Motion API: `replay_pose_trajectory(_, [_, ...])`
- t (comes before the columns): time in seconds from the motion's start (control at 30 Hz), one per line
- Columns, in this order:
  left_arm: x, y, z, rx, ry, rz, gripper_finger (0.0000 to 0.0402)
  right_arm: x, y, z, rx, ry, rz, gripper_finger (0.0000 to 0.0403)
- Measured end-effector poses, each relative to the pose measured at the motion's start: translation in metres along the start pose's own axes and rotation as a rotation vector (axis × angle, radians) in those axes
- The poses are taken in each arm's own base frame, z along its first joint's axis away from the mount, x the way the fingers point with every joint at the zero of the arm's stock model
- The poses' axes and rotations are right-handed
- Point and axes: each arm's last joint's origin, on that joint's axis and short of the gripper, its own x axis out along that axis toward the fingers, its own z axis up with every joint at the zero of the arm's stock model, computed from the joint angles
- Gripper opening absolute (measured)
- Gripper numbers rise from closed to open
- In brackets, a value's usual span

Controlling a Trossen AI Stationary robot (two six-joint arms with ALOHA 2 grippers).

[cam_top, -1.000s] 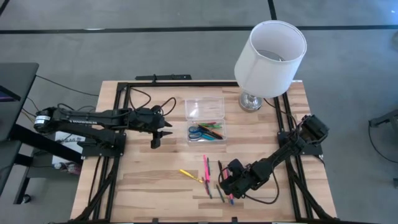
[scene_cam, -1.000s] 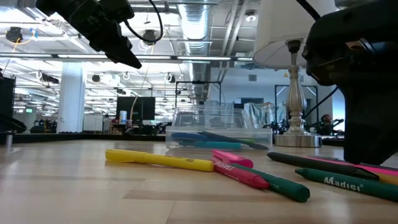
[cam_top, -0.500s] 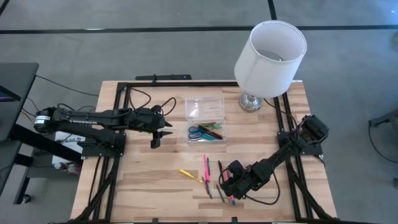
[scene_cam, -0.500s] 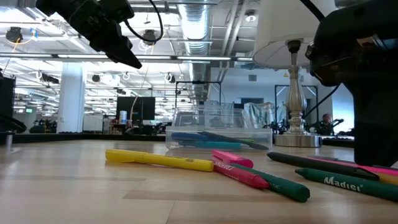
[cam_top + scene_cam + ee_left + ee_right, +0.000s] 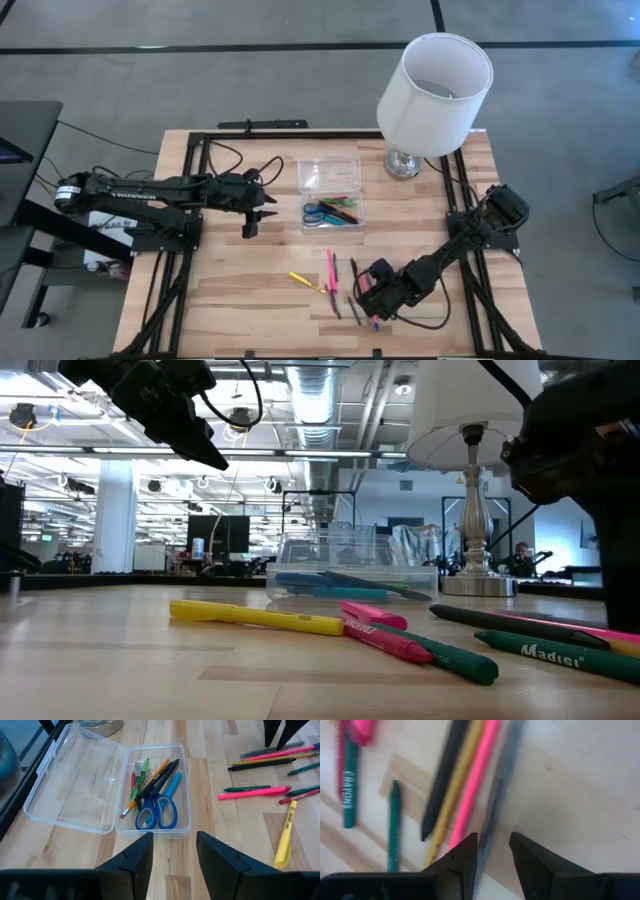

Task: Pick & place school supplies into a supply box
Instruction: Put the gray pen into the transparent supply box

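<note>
The clear supply box [image 5: 333, 212] stands open at the table's middle, its lid [image 5: 328, 173] laid flat toward the far edge. Blue-handled scissors [image 5: 157, 812] and several pens lie in it. Loose pens lie near the front: a yellow marker [image 5: 305, 282], a pink one [image 5: 331, 268] and a cluster of black, yellow, pink and grey pens [image 5: 470, 785]. My right gripper [image 5: 370, 300] is open, pointing down over that cluster, a finger on either side of the grey pen [image 5: 502, 770]. My left gripper [image 5: 258, 222] is open and empty, raised left of the box. My right gripper comes from above with its fingers [image 5: 462, 857] astride the grey pen's shaft [image 5: 487, 827], lying across it. The pen lies flat on the table. The view is blurred and I cannot tell whether the fingers touch it.
A white lampshade [image 5: 436, 80] on a chrome base [image 5: 404, 163] stands at the far right. Green crayons [image 5: 394, 820] and a pink marker [image 5: 385, 635] lie left of the cluster. Bare wood shows at the front left.
My right gripper has shifted a little toward the table's right and near edges over the pen cluster. The pens and the box lie as before.
</note>
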Motion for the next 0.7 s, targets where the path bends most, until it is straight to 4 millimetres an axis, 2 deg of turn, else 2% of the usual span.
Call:
replay_pose_trajectory(0.23, [0.0, 0.0, 0.0, 0.0, 0.0, 0.001, 0.0146, 0.0, -0.005, 0.003, 0.038, 0.04, -0.057, 0.0118])
replay_pose_trajectory(0.5, [0.0, 0.0, 0.0, 0.0, 0.0, 0.002, 0.0146, 0.0, -0.003, 0.015, -0.029, 0.05, -0.06, 0.0118])
replay_pose_trajectory(0.7, [0.0, 0.0, 0.0, 0.0, 0.0, 0.002, 0.0146, 0.0, -0.012, 0.027, 0.007, 0.099, -0.15, 0.0091])
